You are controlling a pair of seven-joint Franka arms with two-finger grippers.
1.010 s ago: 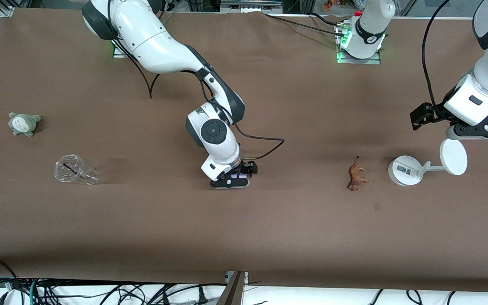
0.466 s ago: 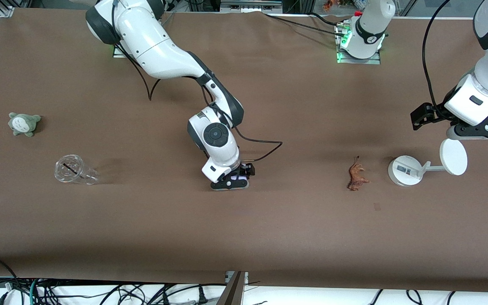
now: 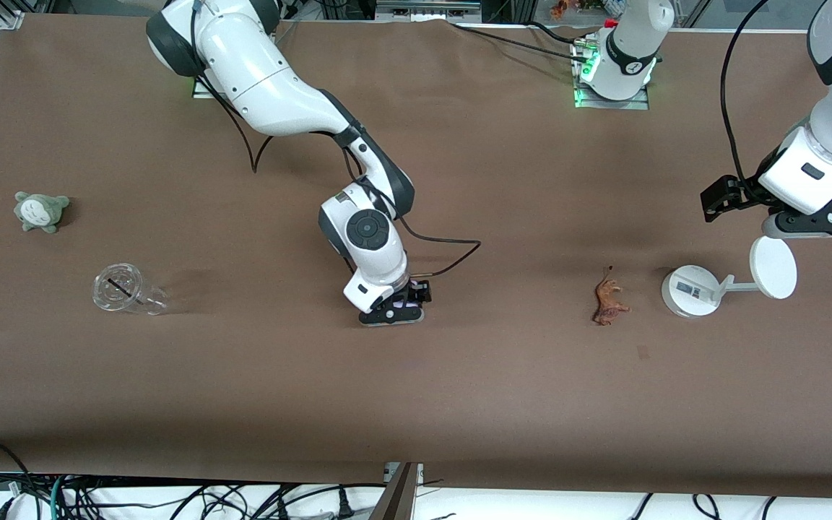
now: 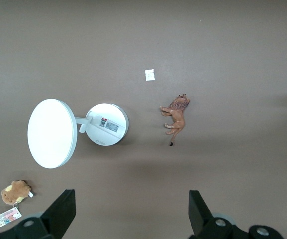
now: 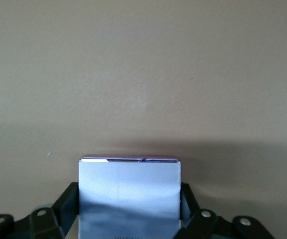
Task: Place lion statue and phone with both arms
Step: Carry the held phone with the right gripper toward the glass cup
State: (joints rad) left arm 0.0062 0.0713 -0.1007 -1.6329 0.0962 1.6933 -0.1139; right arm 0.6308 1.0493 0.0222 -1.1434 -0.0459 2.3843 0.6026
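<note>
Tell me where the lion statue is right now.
In the front view the lion statue lies on its side on the table, toward the left arm's end, just beside the white stand; nothing grips it.

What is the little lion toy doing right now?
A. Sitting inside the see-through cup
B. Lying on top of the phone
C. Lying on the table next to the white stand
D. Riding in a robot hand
C. The lion statue lies on its side on the brown table, beside the white stand and apart from it, with no hand touching it.
</note>
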